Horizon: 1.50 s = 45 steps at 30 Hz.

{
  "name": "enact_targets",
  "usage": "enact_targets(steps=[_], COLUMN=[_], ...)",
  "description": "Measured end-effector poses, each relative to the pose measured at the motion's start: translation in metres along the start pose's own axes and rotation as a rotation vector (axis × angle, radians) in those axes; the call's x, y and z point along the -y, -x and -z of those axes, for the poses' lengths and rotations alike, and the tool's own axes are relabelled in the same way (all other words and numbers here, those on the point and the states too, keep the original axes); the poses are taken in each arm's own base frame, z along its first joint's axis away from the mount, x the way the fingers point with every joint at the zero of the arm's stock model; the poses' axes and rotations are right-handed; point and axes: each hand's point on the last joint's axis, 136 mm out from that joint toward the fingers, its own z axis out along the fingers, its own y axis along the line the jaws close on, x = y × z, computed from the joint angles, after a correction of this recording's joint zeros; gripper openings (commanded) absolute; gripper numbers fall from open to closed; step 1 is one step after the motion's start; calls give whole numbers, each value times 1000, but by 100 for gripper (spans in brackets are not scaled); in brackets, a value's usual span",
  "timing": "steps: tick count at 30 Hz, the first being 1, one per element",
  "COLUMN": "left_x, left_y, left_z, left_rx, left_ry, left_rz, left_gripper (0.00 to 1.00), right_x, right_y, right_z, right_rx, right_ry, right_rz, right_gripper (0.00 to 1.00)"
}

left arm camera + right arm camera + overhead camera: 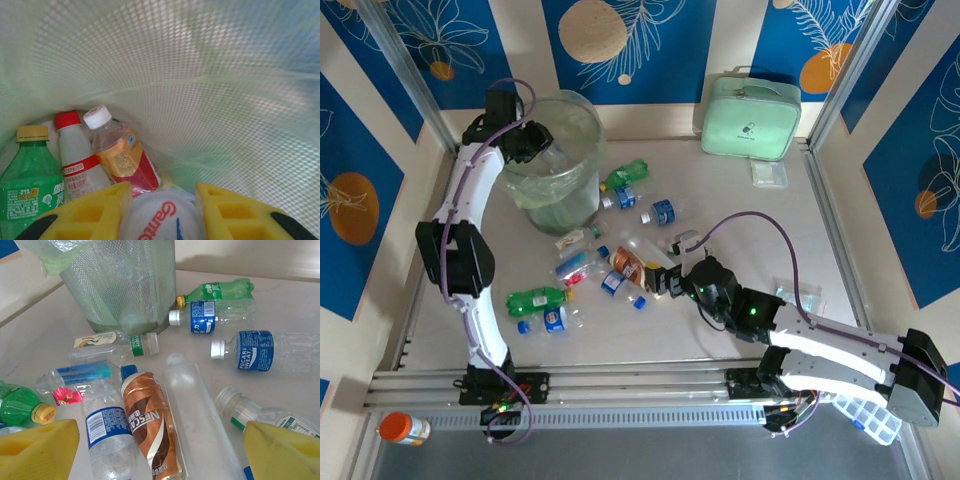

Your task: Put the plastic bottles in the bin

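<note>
The bin (555,165) stands at the back left, and my left gripper (533,140) hangs inside its rim. In the left wrist view the gripper (162,195) is shut on a plastic bottle with a white cap (160,220) with red lettering. Below lie a green bottle (27,185), a red-capped white one (75,160) and an orange-labelled one (122,157). My right gripper (662,281) is open, well above the scattered bottles (620,265). Between its fingers (40,450) lie a blue-labelled bottle (107,435), a brown Nescafe bottle (150,425) and a plain clear one (197,415).
A mint green case (750,115) stands at the back right with a small clear box (769,173) before it. More bottles lie near the bin's foot (120,285), among them a Pocari Sweat one (255,350). An orange pill bottle (403,428) sits at the near left.
</note>
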Motion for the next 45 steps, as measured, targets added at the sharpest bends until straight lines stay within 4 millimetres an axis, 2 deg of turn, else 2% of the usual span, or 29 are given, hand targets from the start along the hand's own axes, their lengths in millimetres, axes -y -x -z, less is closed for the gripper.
enact_targets(steps=[3,6,7,8,14,18,21,25,29,32,34,36,39,45], left_x=[-5,-2,-1,0,11,20,34,64,90,99,103,107,107,79], left_y=[-6,-10,-10,-10,-2,1,5,4,-14,-33,-45,-64,-103,-177], left_z=[-11,-19,-20,-20,-7,10,34,86,145,178,192,200,202,197], left_rx=[-28,-58,-61,-62,-37,-18,19,94,161,197,212,213,182,113], left_ry=[10,7,7,8,-3,-22,-49,-111,-187,-226,-241,-253,-267,-267], left_rz=[-4,-20,-26,-32,-56,-69,-97,-157,-202,-231,-249,-276,-321,-390], left_gripper=[52,70,80,83,85,84,84,83,82,80,79,79,79,78], right_x=[0,-1,-1,-1,-2,-2,-2,-2,-2,-2,-2,-2,-2,-2], right_y=[0,0,0,0,-1,-1,-1,-1,-1,-1,-3,-4,-4,-10], right_z=[0,0,0,0,0,0,0,0,0,-1,-2,-2,-2,-7], right_rx=[0,-1,-1,-2,-4,-3,-4,-3,-4,-8,-14,-17,-18,-44], right_ry=[1,4,5,7,12,13,12,12,12,10,8,7,7,5], right_rz=[0,0,0,0,1,0,1,1,2,6,10,11,12,22], right_gripper=[86,86,86,86,86,86,86,86,86,86,86,86,86,86])
